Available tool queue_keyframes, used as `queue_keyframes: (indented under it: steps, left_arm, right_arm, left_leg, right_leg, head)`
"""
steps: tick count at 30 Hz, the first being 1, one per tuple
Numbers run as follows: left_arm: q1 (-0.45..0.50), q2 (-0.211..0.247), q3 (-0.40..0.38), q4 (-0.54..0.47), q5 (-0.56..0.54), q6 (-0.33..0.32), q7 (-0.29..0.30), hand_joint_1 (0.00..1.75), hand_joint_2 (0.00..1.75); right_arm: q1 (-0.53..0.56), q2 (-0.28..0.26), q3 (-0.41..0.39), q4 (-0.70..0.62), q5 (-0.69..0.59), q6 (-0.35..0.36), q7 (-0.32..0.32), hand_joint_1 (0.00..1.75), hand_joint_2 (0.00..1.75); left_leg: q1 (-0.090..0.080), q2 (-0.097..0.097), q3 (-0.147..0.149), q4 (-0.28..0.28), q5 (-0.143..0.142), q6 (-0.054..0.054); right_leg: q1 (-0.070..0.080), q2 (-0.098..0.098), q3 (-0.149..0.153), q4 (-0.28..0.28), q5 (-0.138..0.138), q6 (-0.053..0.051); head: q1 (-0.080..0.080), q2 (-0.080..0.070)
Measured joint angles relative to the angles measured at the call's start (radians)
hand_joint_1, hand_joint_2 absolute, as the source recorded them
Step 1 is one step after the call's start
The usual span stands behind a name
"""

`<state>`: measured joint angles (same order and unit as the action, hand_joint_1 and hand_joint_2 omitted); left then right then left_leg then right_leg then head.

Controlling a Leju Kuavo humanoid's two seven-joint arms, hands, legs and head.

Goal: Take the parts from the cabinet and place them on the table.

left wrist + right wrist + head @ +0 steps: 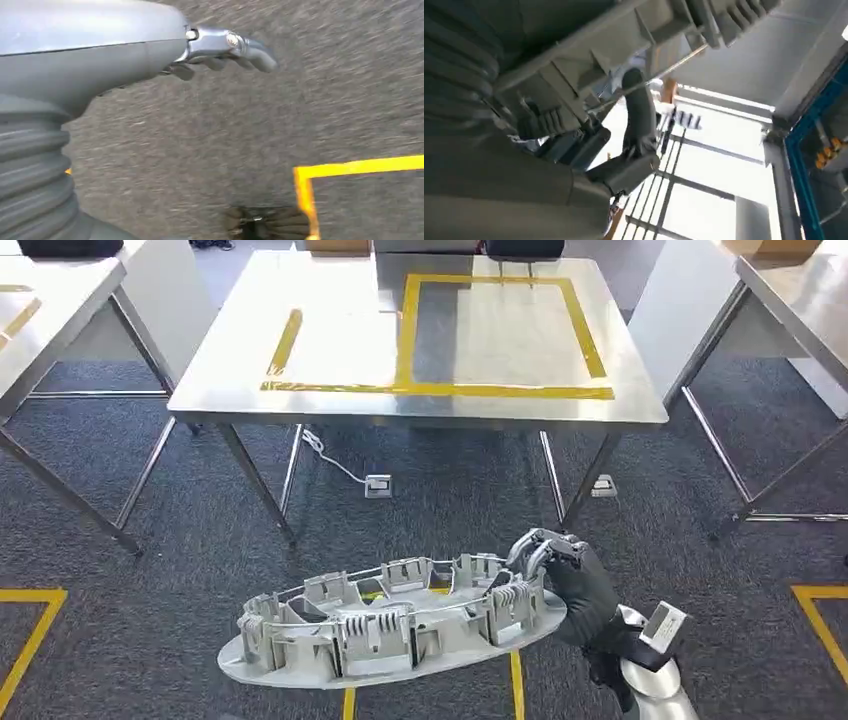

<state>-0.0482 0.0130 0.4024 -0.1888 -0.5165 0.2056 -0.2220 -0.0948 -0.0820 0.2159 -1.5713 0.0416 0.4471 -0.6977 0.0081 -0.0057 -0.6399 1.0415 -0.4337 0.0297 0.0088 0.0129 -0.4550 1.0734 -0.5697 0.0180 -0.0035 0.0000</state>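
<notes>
- The grey carpet floor [150, 570] spread under everything, with yellow tape lines [30, 635] marked on it.
- A steel worktop [330, 340] stood ahead of the robot, its top marked with a yellow tape rectangle [500, 390]; it carried nothing that could be made out.
- Further metal tables stood to either side, one at the left [40, 310] and one at the right [800, 300].
- The part [390, 630], a long oval light-grey plastic piece with raised ribbed clips along its upper face, hung roughly level above the carpet, short of the worktop and well apart from it.
- The right hand [570, 585], dark-gloved, gripped the part at its right end, fingers [540, 545] curled over the edge; in the right wrist view a dark finger [639, 115] pressed against the part's ribbed body [634, 45].
- The left hand [220, 52] hung over the carpet [200, 135], holding nothing, its fingers curled in together.
- A white cable [335, 465] ran across the floor beneath the worktop to a small floor socket [378, 485].
</notes>
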Motion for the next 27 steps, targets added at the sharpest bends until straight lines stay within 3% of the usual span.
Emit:
queue_keyframes:
  steps: [1, 2, 4, 5, 6, 7, 8, 9, 10, 11, 12, 13, 14, 16, 17, 18, 19, 20, 21, 22, 23, 24, 25, 26, 27]
  left_arm:
    - [0.0, 0.0, 0.0, 0.0, 0.0, 0.0, 0.0, 0.0, 1.75]
    - [-0.002, 0.001, 0.001, 0.0, 0.0, 0.003, 0.0, 0.0, 1.75]
    - [0.0, 0.0, 0.003, 0.0, 0.0, 0.004, 0.0, 0.0, 1.75]
    - [0.002, 0.0, 0.005, 0.0, 0.0, 0.006, 0.0, 0.0, 1.75]
    - [0.003, 0.0, 0.007, 0.0, 0.0, 0.006, 0.0, 0.0, 1.75]
    - [0.004, -0.001, 0.008, 0.0, -0.001, 0.006, 0.0, 0.0, 1.75]
    - [0.004, -0.001, 0.008, 0.0, -0.002, 0.006, 0.0, 0.0, 1.75]
    - [0.004, -0.002, 0.008, 0.0, -0.003, 0.006, 0.0, 0.0, 1.75]
    - [0.006, -0.003, 0.009, 0.003, -0.004, 0.006, 0.0, 0.0, 1.75]
    - [0.004, -0.003, 0.01, 0.003, -0.004, 0.007, 0.0, 0.0, 1.75]
    - [0.004, -0.003, 0.01, 0.003, -0.005, 0.007, 0.001, 0.0, 1.75]
    - [0.004, -0.003, 0.01, 0.002, -0.005, 0.007, 0.001, 0.0, 1.75]
    - [0.002, -0.002, 0.01, 0.0, -0.006, 0.008, 0.001, 0.0, 1.75]
    - [-0.006, -0.004, 0.011, -0.001, -0.008, 0.008, 0.001, 0.0, 1.75]
    - [-0.006, -0.004, 0.012, -0.001, -0.01, 0.008, 0.001, 0.0, 1.75]
    - [-0.006, -0.003, 0.014, -0.001, -0.01, 0.008, 0.001, 0.0, 1.75]
    - [-0.004, -0.003, 0.019, -0.001, -0.01, 0.008, 0.001, 0.0, 1.75]
    - [-0.001, -0.003, 0.022, -0.001, -0.01, 0.008, 0.002, 0.0, 1.75]
    - [0.001, -0.003, 0.024, -0.001, -0.01, 0.009, 0.002, 0.0, 1.75]
    - [0.002, -0.003, 0.025, -0.001, -0.01, 0.009, 0.001, 0.0, 1.75]
    - [0.004, -0.003, 0.025, 0.0, -0.01, 0.01, 0.001, 0.0, 1.75]
    - [0.006, -0.003, 0.026, 0.0, -0.01, 0.011, 0.0, 0.0, 1.75]
    - [0.012, -0.003, 0.027, 0.001, -0.01, 0.013, -0.001, 0.0, 1.75]
    - [0.014, -0.003, 0.028, 0.002, -0.01, 0.015, -0.001, 0.0, 1.75]
    - [0.015, -0.003, 0.031, 0.002, -0.01, 0.016, -0.001, 0.0, 1.75]
  right_arm:
    - [-0.007, 0.0, 0.0, 0.0, 0.0, 0.0, 0.0, 1.75, 1.75]
    - [-0.012, 0.0, -0.001, 0.0, -0.001, 0.0, -0.001, 1.75, 1.75]
    - [-0.01, 0.0, -0.007, 0.0, -0.001, -0.002, 0.0, 1.75, 1.75]
    - [-0.01, 0.0, -0.011, 0.0, -0.001, -0.003, 0.001, 1.75, 1.75]
    - [-0.01, 0.0, -0.016, 0.0, -0.001, -0.004, 0.0, 1.75, 1.75]
    - [-0.01, 0.0, -0.019, 0.0, -0.002, -0.005, 0.0, 1.75, 1.75]
    - [-0.009, 0.0, -0.021, -0.001, -0.003, -0.007, 0.0, 1.75, 1.75]
    - [-0.007, 0.0, -0.024, -0.003, -0.003, -0.009, 0.0, 1.75, 1.75]
    - [-0.001, 0.0, -0.026, -0.003, -0.002, -0.01, 0.0, 1.75, 1.75]
    - [0.005, -0.001, -0.029, -0.005, -0.002, -0.014, -0.001, 1.75, 1.75]
    - [0.01, 0.0, -0.032, -0.013, 0.001, -0.019, 0.0, 1.75, 1.75]
    - [0.011, -0.001, -0.036, -0.024, 0.003, -0.021, 0.001, 1.75, 1.75]
    - [0.007, -0.002, -0.039, -0.031, 0.007, -0.025, 0.001, 1.75, 1.75]
    - [0.011, -0.002, -0.047, -0.054, 0.006, -0.038, -0.002, 1.75, 1.75]
    - [0.009, -0.002, -0.049, -0.062, 0.005, -0.042, -0.001, 1.75, 1.75]
    - [0.01, -0.002, -0.05, -0.069, 0.003, -0.049, -0.001, 1.75, 1.75]
    - [0.013, -0.001, -0.057, -0.08, 0.003, -0.058, -0.001, 1.75, 1.75]
    - [0.014, -0.001, -0.064, -0.089, 0.004, -0.062, -0.001, 1.75, 1.75]
    - [0.014, -0.001, -0.07, -0.096, 0.005, -0.067, -0.001, 1.75, 1.75]
    - [0.014, -0.001, -0.075, -0.103, 0.005, -0.072, -0.001, 1.75, 1.75]
    - [0.013, -0.001, -0.081, -0.11, 0.003, -0.072, -0.001, 1.75, 1.75]
    - [0.013, -0.001, -0.086, -0.114, 0.002, -0.071, -0.001, 1.75, 1.75]
    - [0.012, 0.0, -0.091, -0.115, 0.002, -0.071, -0.001, 1.75, 1.75]
    - [0.01, 0.0, -0.096, -0.116, 0.003, -0.071, 0.0, 1.75, 1.75]
    - [0.007, 0.0, -0.101, -0.119, 0.003, -0.071, 0.0, 1.75, 1.75]
  left_leg:
    - [0.001, 0.0, 0.012, -0.004, -0.009, 0.006]
    - [0.001, 0.0, 0.025, -0.007, -0.021, 0.008]
    - [0.001, -0.002, 0.056, -0.01, -0.047, 0.009]
    - [0.002, -0.004, 0.073, -0.011, -0.061, 0.007]
    - [0.003, -0.007, 0.093, -0.011, -0.077, 0.004]
    - [0.003, -0.008, 0.115, -0.011, -0.094, 0.003]
    - [0.003, -0.009, 0.14, -0.012, -0.111, 0.002]
    - [0.003, -0.008, 0.162, -0.012, -0.129, -0.001]
    - [0.002, -0.008, 0.177, -0.011, -0.145, -0.004]
    - [-0.002, -0.014, 0.188, -0.011, -0.16, -0.013]
    - [-0.003, -0.013, 0.198, -0.024, -0.178, -0.02]
    - [-0.003, -0.013, 0.22, -0.018, -0.173, -0.028]
    - [-0.003, -0.012, 0.22, -0.008, -0.159, -0.038]
    - [-0.001, -0.007, 0.163, 0.107, -0.123, -0.043]
    - [0.0, -0.006, 0.116, 0.177, -0.124, -0.046]
    - [0.001, -0.005, 0.066, 0.237, -0.155, -0.048]
    - [0.0, -0.005, 0.024, 0.274, -0.209, -0.049]
    - [0.0, -0.005, -0.008, 0.285, -0.262, -0.049]
    - [0.0, -0.005, -0.029, 0.274, -0.291, -0.048]
    - [0.0, -0.005, -0.036, 0.242, -0.285, -0.049]
    - [0.0, -0.004, -0.034, 0.188, -0.245, -0.049]
    - [0.0, -0.004, -0.029, 0.117, -0.165, -0.047]
    - [0.0, -0.001, -0.03, 0.045, -0.033, -0.04]
    - [-0.003, 0.001, -0.038, 0.019, 0.003, -0.037]
    - [-0.004, 0.001, -0.027, 0.025, 0.0, -0.031]
  right_leg:
    - [0.0, -0.003, -0.042, 0.069, 0.018, 0.008]
    - [-0.004, -0.004, -0.103, 0.149, 0.01, 0.014]
    - [-0.01, -0.005, -0.197, 0.238, -0.075, 0.023]
    - [-0.012, -0.006, -0.227, 0.242, -0.117, 0.025]
    - [-0.013, -0.006, -0.246, 0.225, -0.138, 0.026]
    - [-0.013, -0.007, -0.253, 0.184, -0.132, 0.023]
    - [-0.013, -0.007, -0.252, 0.122, -0.086, 0.02]
    - [-0.012, -0.008, -0.249, 0.05, 0.012, 0.013]
    - [-0.01, -0.013, -0.257, -0.018, 0.145, 0.004]
    - [-0.003, -0.014, -0.253, -0.033, 0.179, 0.001]
    - [-0.001, -0.012, -0.241, -0.028, 0.177, -0.004]
    - [-0.005, -0.009, -0.234, -0.035, 0.171, -0.013]
    - [-0.003, -0.009, -0.222, -0.036, 0.163, -0.023]
    - [-0.009, -0.009, -0.184, -0.048, 0.145, -0.035]
    - [-0.009, -0.009, -0.172, -0.05, 0.135, -0.04]
    - [-0.009, -0.008, -0.159, -0.05, 0.122, -0.042]
    - [-0.009, -0.007, -0.145, -0.05, 0.108, -0.042]
    - [-0.009, -0.004, -0.128, -0.05, 0.094, -0.043]
    - [-0.009, -0.003, -0.109, -0.05, 0.08, -0.042]
    - [-0.009, -0.002, -0.09, -0.05, 0.065, -0.042]
    - [-0.009, -0.002, -0.069, -0.05, 0.049, -0.04]
    - [-0.009, -0.002, -0.048, -0.05, 0.033, -0.037]
    - [-0.009, -0.002, -0.043, -0.051, 0.017, -0.031]
    - [-0.003, 0.006, -0.026, -0.039, -0.001, -0.026]
    - [-0.001, 0.006, -0.024, -0.041, -0.015, -0.018]
  head:
    - [0.002, 0.0]
    - [0.007, 0.0]
    - [0.009, 0.0]
    - [0.01, 0.0]
    - [0.011, 0.0]
    - [0.012, 0.0]
    - [0.013, 0.0]
    - [0.015, 0.0]
    - [0.017, 0.0]
    - [0.018, 0.0]
    - [0.018, 0.0]
    - [0.016, 0.0]
    - [0.013, 0.0]
    - [0.012, 0.0]
    - [0.007, 0.0]
    - [0.003, 0.0]
    - [0.002, 0.0]
    - [-0.001, 0.0]
    - [-0.003, 0.0]
    - [-0.003, 0.0]
    - [-0.003, 0.0]
    - [-0.005, 0.0]
    - [-0.007, 0.0]
    - [-0.009, 0.0]
    - [-0.006, 0.0]
